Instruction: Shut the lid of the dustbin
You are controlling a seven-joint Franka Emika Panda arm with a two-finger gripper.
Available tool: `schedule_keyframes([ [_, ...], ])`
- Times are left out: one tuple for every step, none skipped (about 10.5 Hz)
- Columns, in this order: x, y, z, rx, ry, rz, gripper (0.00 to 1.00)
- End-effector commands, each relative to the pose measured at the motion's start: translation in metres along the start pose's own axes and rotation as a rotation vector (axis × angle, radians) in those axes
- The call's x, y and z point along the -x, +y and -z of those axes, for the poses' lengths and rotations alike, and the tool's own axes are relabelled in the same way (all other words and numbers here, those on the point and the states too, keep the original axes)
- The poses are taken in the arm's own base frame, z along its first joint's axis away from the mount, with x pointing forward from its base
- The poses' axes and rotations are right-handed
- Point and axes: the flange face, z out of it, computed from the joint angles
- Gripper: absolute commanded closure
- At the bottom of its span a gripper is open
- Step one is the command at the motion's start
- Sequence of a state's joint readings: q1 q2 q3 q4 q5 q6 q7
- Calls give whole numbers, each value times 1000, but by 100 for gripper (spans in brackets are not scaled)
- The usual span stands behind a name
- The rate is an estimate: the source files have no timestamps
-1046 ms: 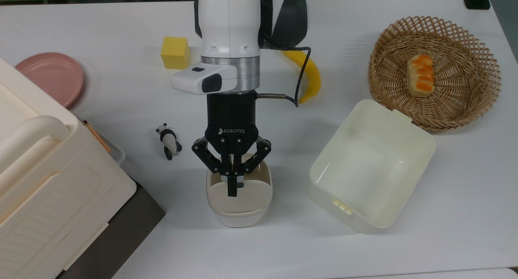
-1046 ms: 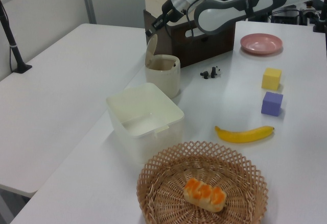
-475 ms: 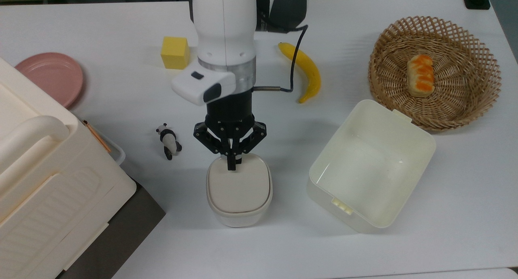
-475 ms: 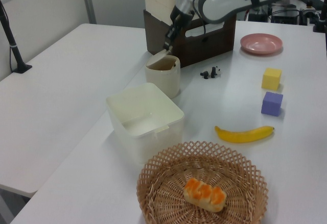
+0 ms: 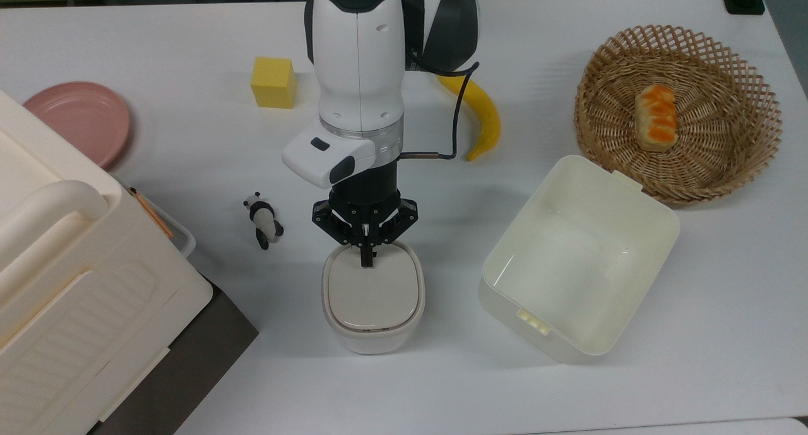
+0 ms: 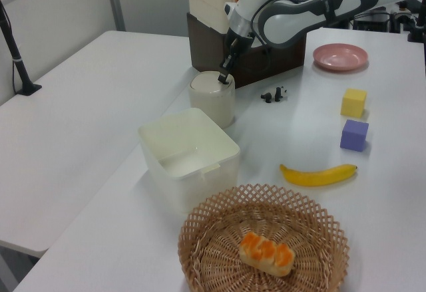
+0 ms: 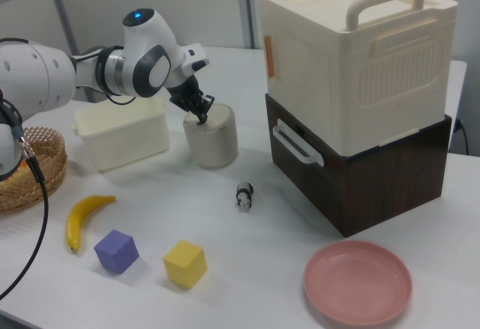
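White tabletop is carrying the dustbin between panda figurine and cream tub. Narrowly pinched, empty, the gripper is pressing the lid flat; pushing harder is risking tipping the bin.

Beige lid flat, shut on upright white dustbin

In the top view, a pink plate lies far left; a wicker basket holds bread far right.
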State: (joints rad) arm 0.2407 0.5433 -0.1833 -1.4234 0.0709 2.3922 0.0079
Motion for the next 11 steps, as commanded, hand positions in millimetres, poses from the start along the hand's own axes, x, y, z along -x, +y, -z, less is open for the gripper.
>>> schedule_keyframes([
  [6,-4,3,-8,-18,9,100],
  [-1,-3,32,-21,15,-5,100],
  [2,1,55,-30,1,-13,100],
  [12,6,85,-42,-60,-21,93],
  [27,11,103,-52,-135,-27,75],
  [44,16,122,-61,-217,-30,44],
  [62,23,150,-67,-318,-31,0],
  [76,30,167,-70,-395,-24,0],
  [87,32,182,-64,-452,-19,0],
  [96,36,192,-42,-499,-11,0],
  [101,38,196,-25,-524,-4,0],
])
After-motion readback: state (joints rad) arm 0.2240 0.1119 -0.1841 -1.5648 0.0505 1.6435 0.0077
